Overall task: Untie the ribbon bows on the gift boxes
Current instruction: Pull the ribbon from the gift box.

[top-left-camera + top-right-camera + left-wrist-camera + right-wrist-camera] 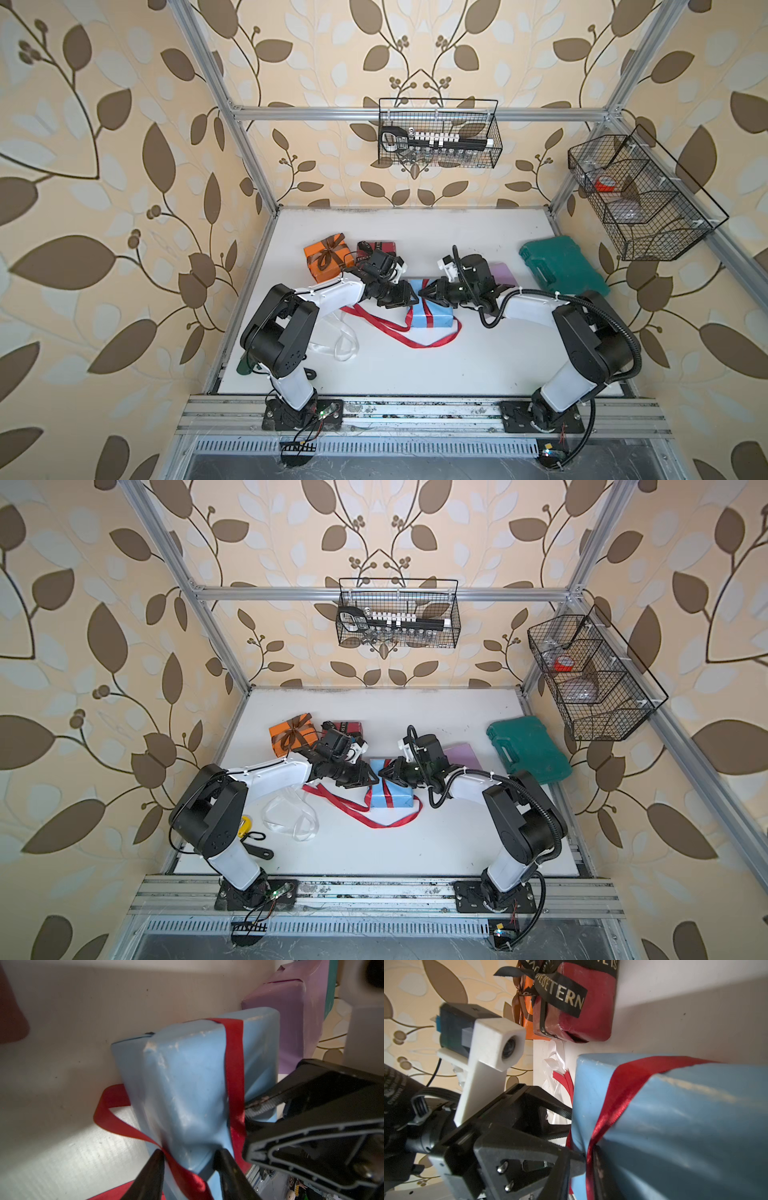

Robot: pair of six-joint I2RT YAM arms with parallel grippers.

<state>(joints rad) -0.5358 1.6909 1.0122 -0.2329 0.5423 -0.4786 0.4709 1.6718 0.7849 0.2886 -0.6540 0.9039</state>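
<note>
black fingertips of the left gripper straddle the near corner of the light blue box. they are squeezed onto its paper, with a strand of the red ribbon caught against one finger. this looks like a bracing hold, so the box cannot slide when the ribbon is pulled. the right gripper faces it from the opposite side, jaws nearly together, pinching the ribbon band where it runs down the box's face. the band sits inside those jaws, not beside them. the box stands mid-table between the arms, bow already undone, red tails trailing in front.
</note>
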